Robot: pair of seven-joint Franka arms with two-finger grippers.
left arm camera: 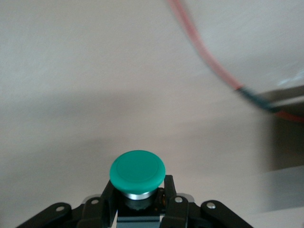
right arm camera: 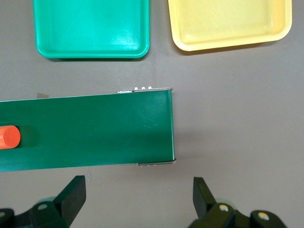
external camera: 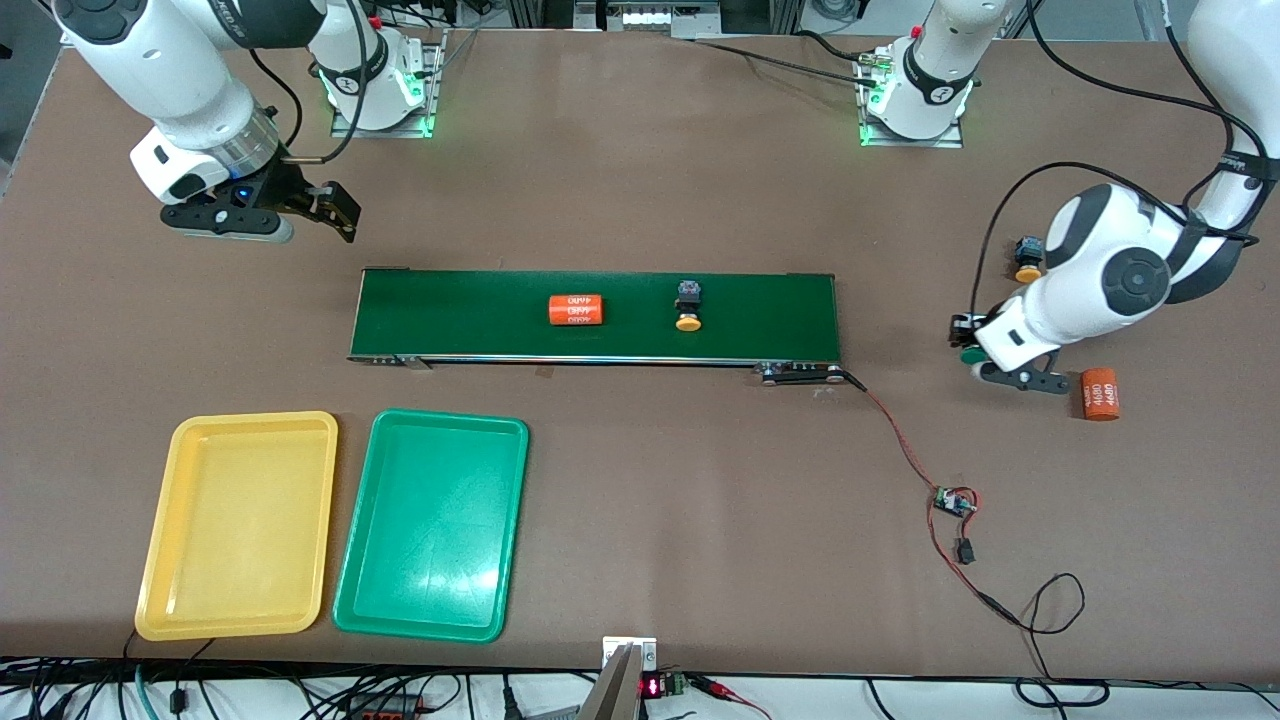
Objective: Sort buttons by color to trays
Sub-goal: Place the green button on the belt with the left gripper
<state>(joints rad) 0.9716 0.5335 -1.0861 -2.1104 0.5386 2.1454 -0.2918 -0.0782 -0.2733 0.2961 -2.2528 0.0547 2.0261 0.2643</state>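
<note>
The brown tabletop (external camera: 640,190) is carrying a dark-green conveyor belt (external camera: 480,310) across its middle, with a yellow tray (external camera: 160,610) and a green tray (external camera: 355,610) lying side by side nearer the front camera, toward the right arm's end.

Your left gripper (external camera: 972,352) is pinching a green-capped button (left arm camera: 137,172): the fingers (left arm camera: 107,199) are pressing its dark body from both sides just below the cap, which is sticking out past the fingertips. The grip looks low on the body, though the wrist view is cutting off the contact, so you may be holding only an edge; a quick swing could be twisting the button loose.

A red wire (left arm camera: 204,52) is running ahead of those fingers, and a low carry toward the belt could be snagging it.

A yellow-capped button (external camera: 1028,259) and an orange cylinder marked 4680 (external camera: 1100,393) are sitting close to that gripper's sides; a sideways start could be knocking them.

Your right gripper (right arm camera: 137,194) is waiting with fingers spread wide, the belt's end lying just ahead of the fingertips. Another yellow-capped button (external camera: 688,306) and a second orange cylinder (external camera: 576,309) are riding the belt, well clear of them. The fourth button is not showing.
</note>
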